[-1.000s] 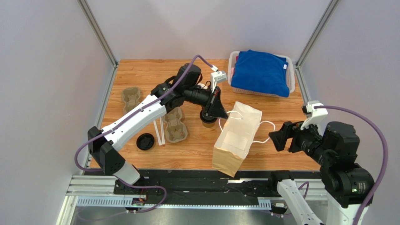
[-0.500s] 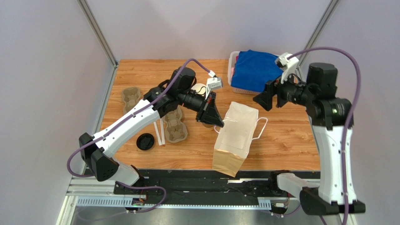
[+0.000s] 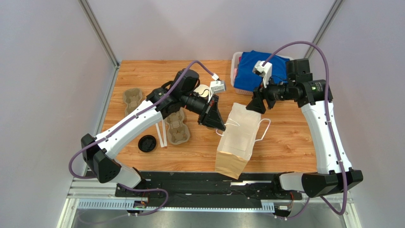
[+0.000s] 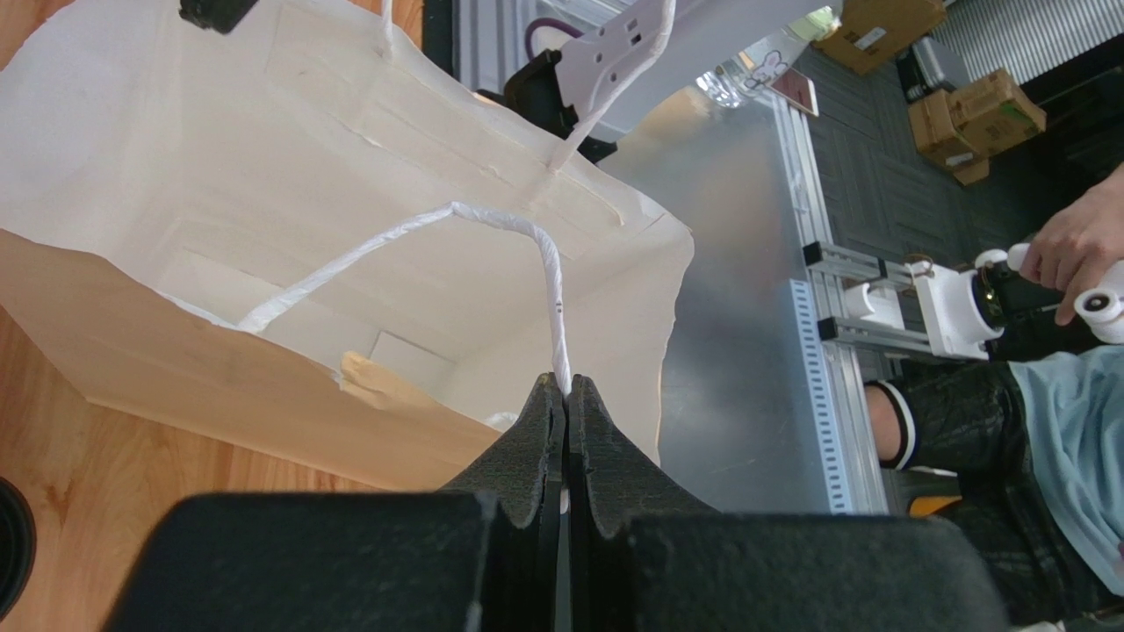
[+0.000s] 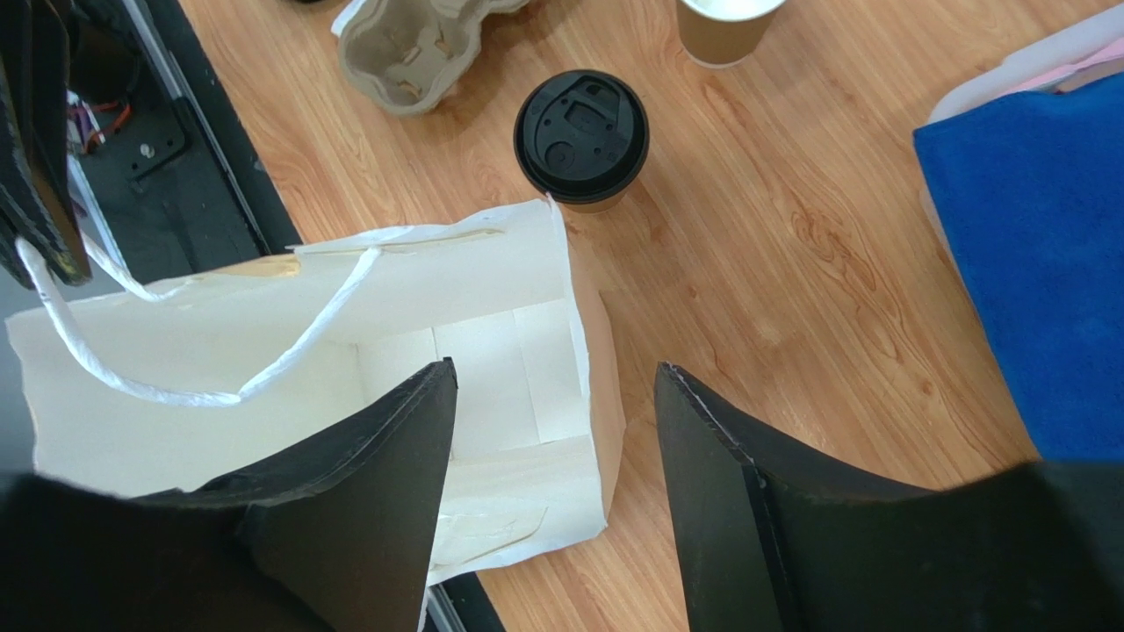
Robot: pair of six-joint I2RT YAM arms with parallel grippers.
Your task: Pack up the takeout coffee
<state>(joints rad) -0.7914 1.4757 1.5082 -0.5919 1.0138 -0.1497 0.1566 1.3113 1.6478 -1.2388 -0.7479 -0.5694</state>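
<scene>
The takeout coffee, a brown cup with a black lid, stands on the table just beyond the paper bag's mouth; in the top view my left gripper hides it. The paper bag stands open. My left gripper is shut on the bag's white handle, holding it slack, as the left wrist view shows. My right gripper is open and empty, hovering over the bag's far edge; in the right wrist view the bag's white inside lies below it.
A lidless brown cup stands behind the coffee. Cardboard cup carriers, white straws and a loose black lid lie at the left. A white basket with a blue towel is at the back right.
My right arm has swung from the near right up and over to the bag's far edge. My left gripper still holds the handle, slack.
</scene>
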